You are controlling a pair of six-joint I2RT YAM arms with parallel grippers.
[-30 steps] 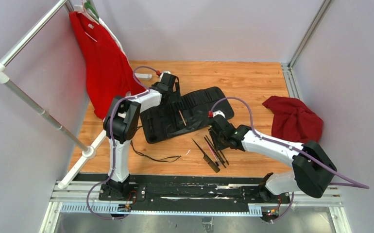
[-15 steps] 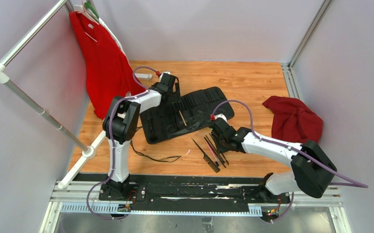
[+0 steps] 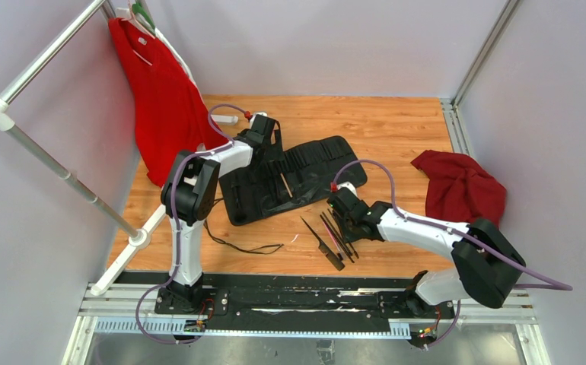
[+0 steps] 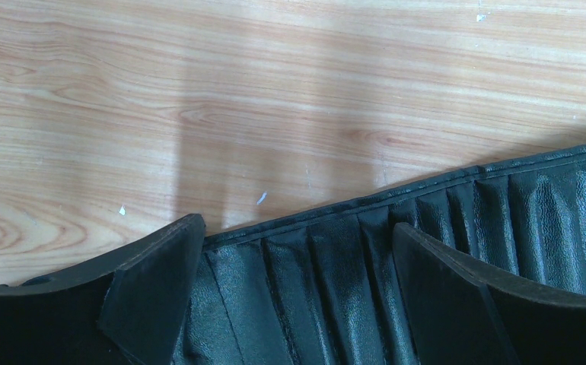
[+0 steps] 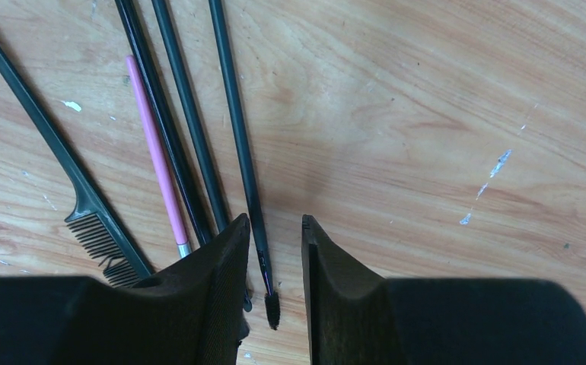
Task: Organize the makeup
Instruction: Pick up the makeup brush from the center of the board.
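Observation:
Several thin makeup tools (image 3: 337, 236) lie side by side on the wooden table: a black comb (image 5: 62, 160), a pink-handled stick (image 5: 155, 152) and black brushes. My right gripper (image 5: 275, 222) is down over their near ends (image 3: 345, 219), open and narrow. A thin black brush (image 5: 238, 137) with a small bristle tip runs between the fingers, with a gap showing on both sides. The black slotted case (image 3: 297, 179) lies unrolled farther back. My left gripper (image 4: 296, 228) stands open over the case's pleated pockets (image 4: 335, 281) at its far left end (image 3: 273, 152).
A thin black cord (image 3: 244, 247) loops on the table left of the tools. A crumpled dark red cloth (image 3: 457, 186) lies at the right. A red shirt (image 3: 160, 99) hangs from the white rack (image 3: 62, 175) at the left.
My right gripper has shifted slightly toward the near side over the tools and its jaws have narrowed around the thin black brush. The left arm has not moved.

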